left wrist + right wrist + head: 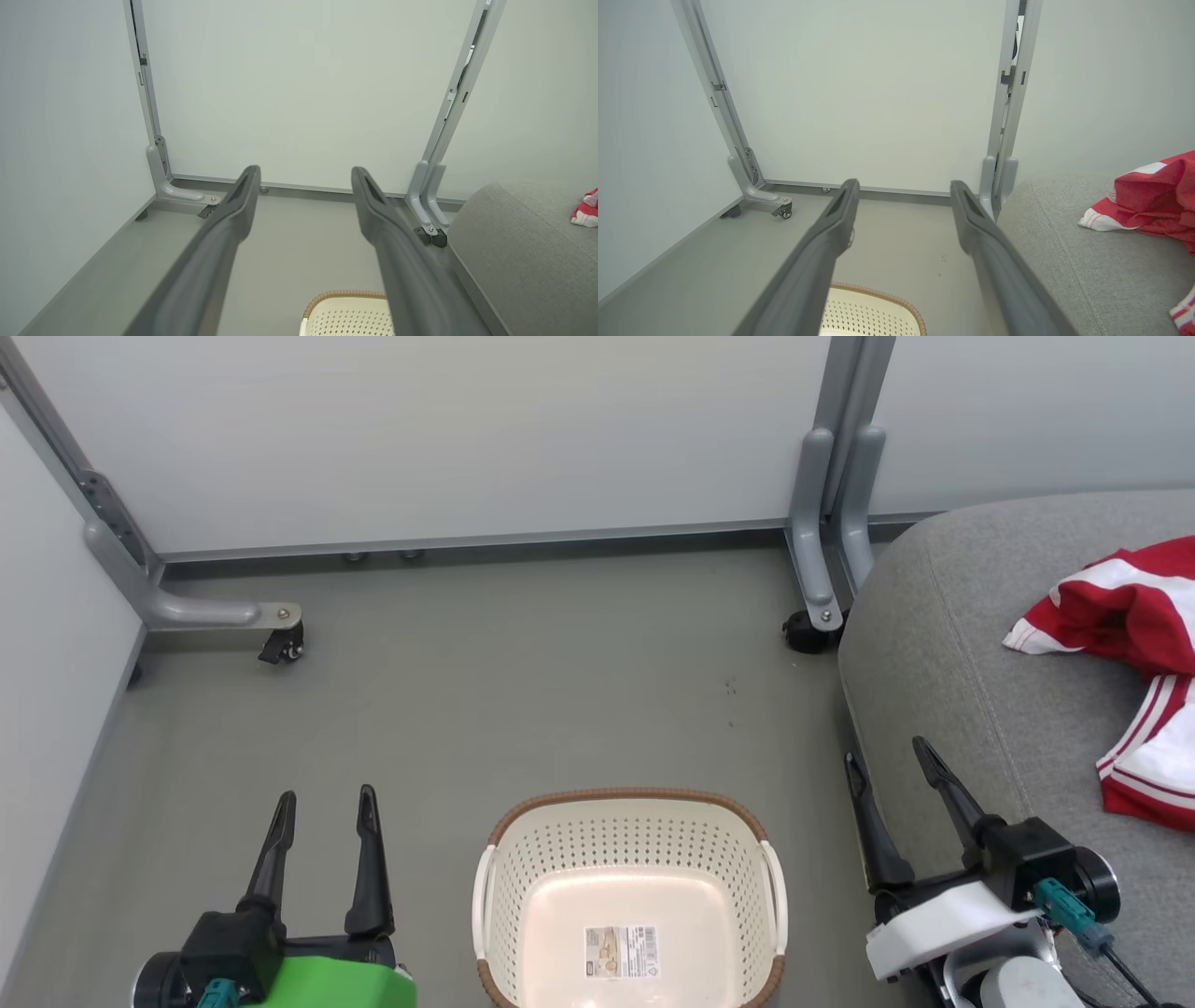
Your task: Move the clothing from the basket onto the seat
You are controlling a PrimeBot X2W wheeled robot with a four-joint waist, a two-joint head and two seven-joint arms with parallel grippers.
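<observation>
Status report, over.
Left gripper, right gripper open, empty. Red-and-white sports clothing on light-grey fabric seat. Cream perforated plastic basket holds none. Nothing in the way.

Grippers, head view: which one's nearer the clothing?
The right gripper, white-cased, by the seat that holds the clothing; the green-cased left gripper sits left of the basket.

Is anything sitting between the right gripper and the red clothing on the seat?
Nothing visible does. Bare seat fabric lies between the open right gripper and the clothing; the basket holds no clothing.
</observation>
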